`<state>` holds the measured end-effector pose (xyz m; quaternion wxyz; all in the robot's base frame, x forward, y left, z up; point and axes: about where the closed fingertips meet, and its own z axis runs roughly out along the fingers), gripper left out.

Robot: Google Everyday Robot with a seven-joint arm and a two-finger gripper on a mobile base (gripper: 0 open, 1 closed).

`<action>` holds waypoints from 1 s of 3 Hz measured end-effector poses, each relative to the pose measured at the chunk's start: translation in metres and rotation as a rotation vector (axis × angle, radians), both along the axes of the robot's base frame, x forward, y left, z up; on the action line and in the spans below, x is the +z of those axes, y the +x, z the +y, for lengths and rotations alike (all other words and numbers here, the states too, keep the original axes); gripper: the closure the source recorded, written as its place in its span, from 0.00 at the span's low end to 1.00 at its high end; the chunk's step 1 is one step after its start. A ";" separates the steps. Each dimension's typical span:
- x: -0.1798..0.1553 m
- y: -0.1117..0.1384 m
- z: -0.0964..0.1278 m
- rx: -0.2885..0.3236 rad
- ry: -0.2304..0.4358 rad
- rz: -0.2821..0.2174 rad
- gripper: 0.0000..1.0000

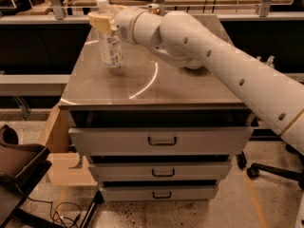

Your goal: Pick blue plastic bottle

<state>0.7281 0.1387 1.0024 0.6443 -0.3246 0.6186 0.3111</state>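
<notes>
Alignment looked close: the claw (100, 20) hung at the shoulder of the blue plastic bottle (110, 46), which was lifted just above the left middle of the bench (190, 90), its long axis almost vertical, white cap uppermost. The arm reached in from the right, so the bottle lay at the claw's tip, leftward. The claw was pinching the bottle.

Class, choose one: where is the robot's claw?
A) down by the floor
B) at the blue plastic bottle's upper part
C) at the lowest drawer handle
B: the claw sits at the upper part of the blue plastic bottle, just under its white cap, over the cabinet top.
</notes>
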 end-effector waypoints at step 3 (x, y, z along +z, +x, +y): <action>0.088 -0.015 -0.094 0.170 0.031 -0.106 1.00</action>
